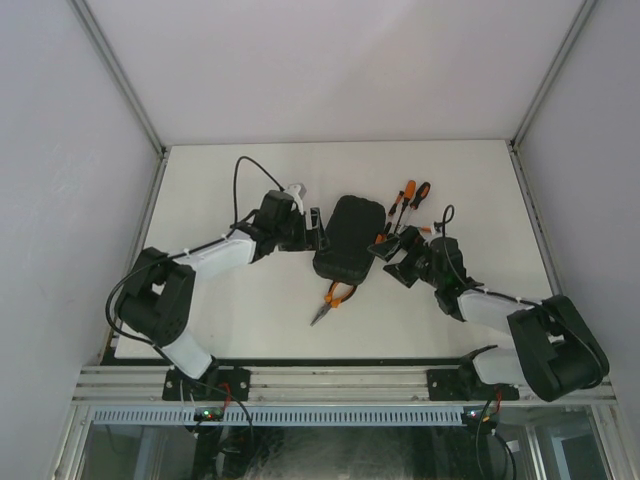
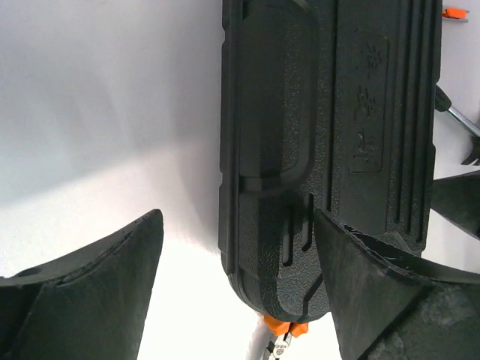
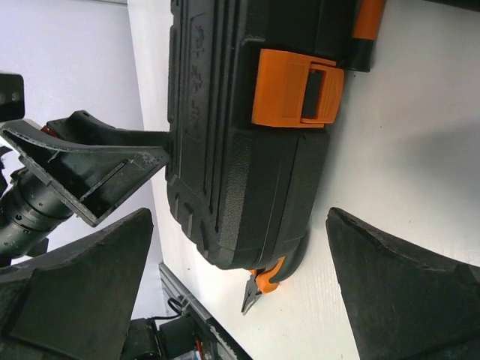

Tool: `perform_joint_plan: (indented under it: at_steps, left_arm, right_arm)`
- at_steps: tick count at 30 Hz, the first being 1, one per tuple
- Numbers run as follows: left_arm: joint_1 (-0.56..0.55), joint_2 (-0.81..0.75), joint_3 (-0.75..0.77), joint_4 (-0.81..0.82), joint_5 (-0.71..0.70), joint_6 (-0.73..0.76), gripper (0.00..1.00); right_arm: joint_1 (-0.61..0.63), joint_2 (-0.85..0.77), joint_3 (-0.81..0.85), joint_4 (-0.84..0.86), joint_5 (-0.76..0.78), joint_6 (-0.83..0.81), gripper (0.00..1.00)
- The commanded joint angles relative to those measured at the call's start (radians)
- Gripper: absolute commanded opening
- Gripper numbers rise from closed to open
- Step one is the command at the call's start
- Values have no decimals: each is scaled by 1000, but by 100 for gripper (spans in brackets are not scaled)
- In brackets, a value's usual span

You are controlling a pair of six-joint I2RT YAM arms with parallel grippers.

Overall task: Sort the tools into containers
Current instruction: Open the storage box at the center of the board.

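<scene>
**Wide open on both sides, nothing held**

My left gripper (image 2: 238, 225) stands wide open and holds nothing. In its own wrist view one finger (image 2: 90, 300) fills the lower left over the bare white table (image 2: 97, 112), well apart from the black case (image 2: 330, 112). The other finger sits at the lower right, overlapping the corner of the lid, and I cannot tell whether it touches. My right gripper (image 3: 238, 217) is spread just as wide, also with nothing in it. Its two fingers are at the lower left and lower right of its view, and the end of the case shows in the gap between them.

In the overhead frame the case lies shut in the middle, its long side running up and down. My left gripper is close against its left edge and my right gripper is just off its right edge. Its orange latch (image 3: 296, 90) is folded down on the side facing my right gripper, in the upper middle of that wrist view.

The orange-handled pliers (image 1: 333, 298) lie just below the case in the overhead frame, nose pointing to the lower left, handles partly hidden by the case's lower end. Three screwdrivers (image 1: 410, 198) with orange and black handles lie close together at the case's upper right, outside it
</scene>
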Motion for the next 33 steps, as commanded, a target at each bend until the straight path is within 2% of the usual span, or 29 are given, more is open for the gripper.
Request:
perform_joint_plan:
  at_steps: [1, 10, 16, 20, 27, 33]
  left_arm:
    - [-8, 14, 66, 34, 33, 8, 83]
    - [-9, 42, 51, 55, 57, -11, 72]
    - [-11, 51, 32, 69, 68, -22, 66]
    - [-11, 54, 20, 72, 71, -24, 64]
    - [-11, 51, -27, 111, 100, -54, 62]
    - [-11, 25, -67, 131, 106, -67, 62]
  right_arm:
    - [12, 67, -5, 164, 7, 86, 98]
    - [33, 338, 1, 479, -47, 232, 95]
    - [57, 463, 19, 599, -42, 310, 93]
    - [78, 531, 38, 689, -33, 351, 89]
    - [98, 602, 84, 791, -26, 375, 74]
    - [98, 570, 104, 767, -21, 325, 50]
